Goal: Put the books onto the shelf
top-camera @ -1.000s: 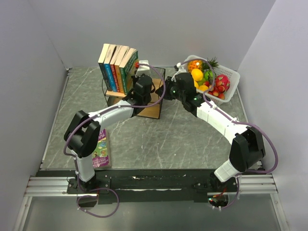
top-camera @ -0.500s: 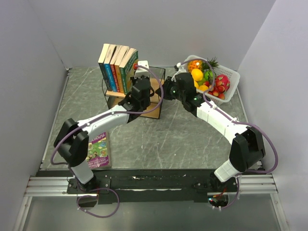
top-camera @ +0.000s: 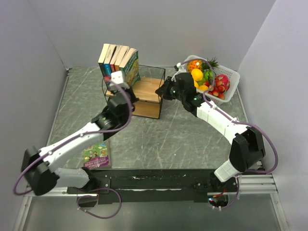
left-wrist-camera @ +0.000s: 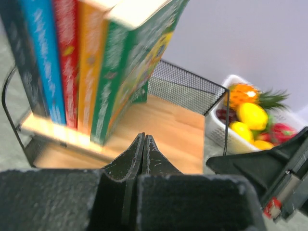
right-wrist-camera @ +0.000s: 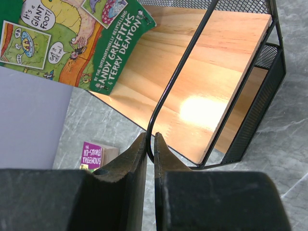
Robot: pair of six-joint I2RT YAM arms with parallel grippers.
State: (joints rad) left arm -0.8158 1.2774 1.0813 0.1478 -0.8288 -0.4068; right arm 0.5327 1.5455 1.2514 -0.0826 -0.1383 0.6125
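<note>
Mostly the job looks done. Five books (top-camera: 118,60) stand upright in a row on the top board of the shelf (top-camera: 147,89), packed toward the end just ahead of the left fingers (left-wrist-camera: 143,144). The outermost one, a green book (left-wrist-camera: 130,72), leans against its neighbours directly beyond those fingertips and slightly to their left. The rest of that board, ahead and to the right of them, is bare wood.

One purple book (top-camera: 97,155) remains off the shelf. It lies flat on the surface (top-camera: 183,139), well behind the left fingers and near the base of that arm; the right wrist view also catches it far below its own fingertips. By my reckoning it is the only piece of the task left.

The left fingers are pressed together with nothing between them, hovering just short of the shelf's front edge and touching no book. The right fingers (right-wrist-camera: 149,144) are clamped on a thin black wire (right-wrist-camera: 178,82) of the shelf frame, at the end away from the books, which seems meant to steady the shelf. A white basket (top-camera: 231,79) of fruit sits beyond that, off to the right of the right fingers, and has no part here.

To finish, the left arm would likely need to reach back to the flat book, lift it and stand it beside the green one.
</note>
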